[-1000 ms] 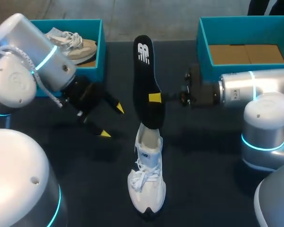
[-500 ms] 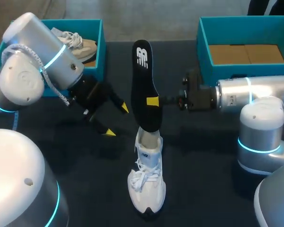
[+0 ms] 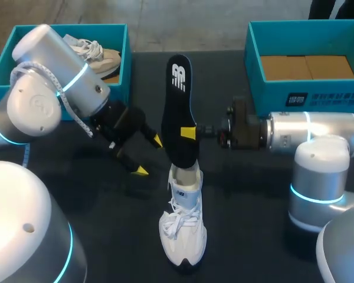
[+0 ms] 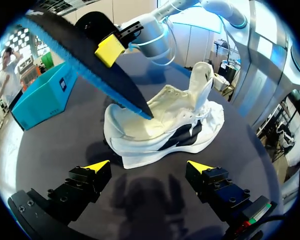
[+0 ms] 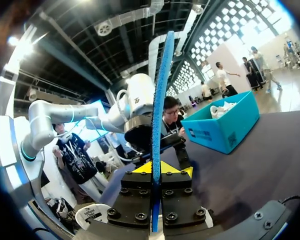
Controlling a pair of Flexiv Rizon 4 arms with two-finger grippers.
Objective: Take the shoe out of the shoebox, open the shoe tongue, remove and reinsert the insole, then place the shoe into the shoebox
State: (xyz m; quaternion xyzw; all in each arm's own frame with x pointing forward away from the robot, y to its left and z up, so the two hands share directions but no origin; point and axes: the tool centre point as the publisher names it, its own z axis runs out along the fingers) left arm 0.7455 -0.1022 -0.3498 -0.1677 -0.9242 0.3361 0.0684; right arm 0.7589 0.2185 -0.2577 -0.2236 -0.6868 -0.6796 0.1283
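Observation:
A white shoe (image 3: 182,227) stands on the dark table, toe toward the front edge; in the left wrist view the shoe (image 4: 165,130) lies just ahead of my open left gripper (image 4: 149,166). A black insole (image 3: 178,112) with a blue underside (image 5: 160,100) stands steeply, its lower tip inside the shoe's opening. My right gripper (image 3: 190,132) is shut on the insole's middle, seen edge-on between its own yellow tips (image 5: 156,170). My left gripper (image 3: 149,155) hangs left of the shoe and insole, touching neither.
A teal shoebox (image 3: 125,65) at the back left holds a second pale shoe (image 3: 91,53). Another teal shoebox (image 3: 253,65) at the back right shows a brown cardboard floor. Bare table lies left and right of the shoe.
My left arm has swung right, bringing its open gripper closer to the shoe. My right arm has shifted slightly left and forward with the insole, whose top leans more upright.

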